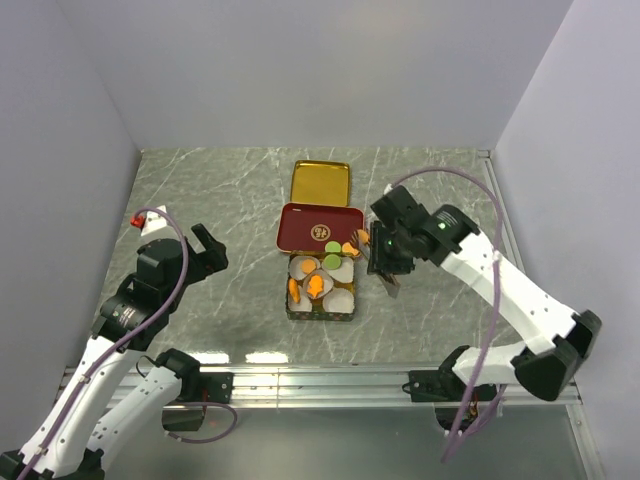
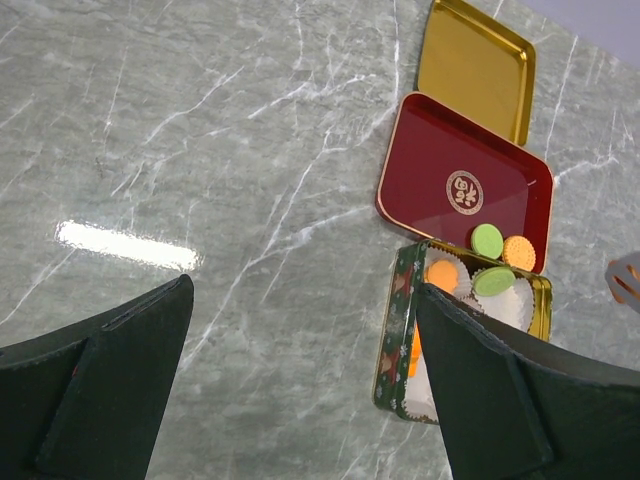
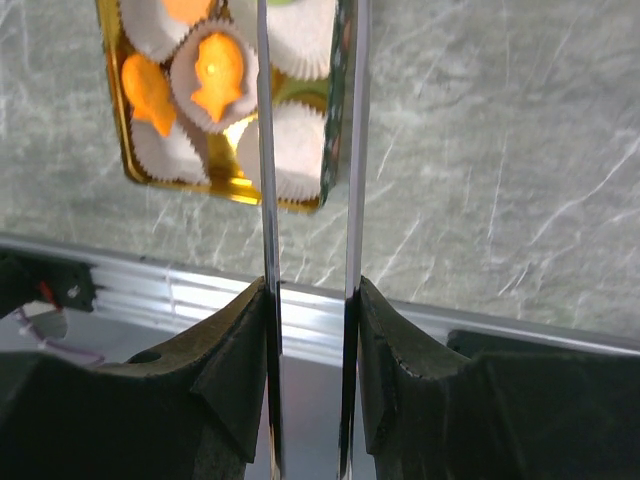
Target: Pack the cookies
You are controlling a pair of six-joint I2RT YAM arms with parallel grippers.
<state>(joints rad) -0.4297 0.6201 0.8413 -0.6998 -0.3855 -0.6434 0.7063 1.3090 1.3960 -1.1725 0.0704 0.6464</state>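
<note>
Most of the cookies lie in white paper cups inside a green patterned tin [image 1: 320, 314]. An orange fish-shaped one [image 3: 215, 75] and an orange piece [image 3: 150, 95] sit at its near end. One green round [image 1: 332, 247] [image 2: 493, 281] and an orange round [image 2: 518, 252] sit at its far end, by the red lid [image 1: 318, 222]; another green round lies on the lid. My right gripper [image 1: 386, 262] [image 3: 310, 285] hangs just right of the tin, shut on a pair of metal tongs [image 3: 264, 170] whose two arms run past the tin's right wall. My left gripper [image 1: 207, 250] [image 2: 305, 290] stands open well left of the tin, holding nothing.
A gold tray [image 1: 320, 182] lies behind the red lid on the marble table [image 1: 220, 200]. An aluminium rail [image 1: 320, 385] runs along the table's near edge, in front of the tin. White walls close in the table on three sides.
</note>
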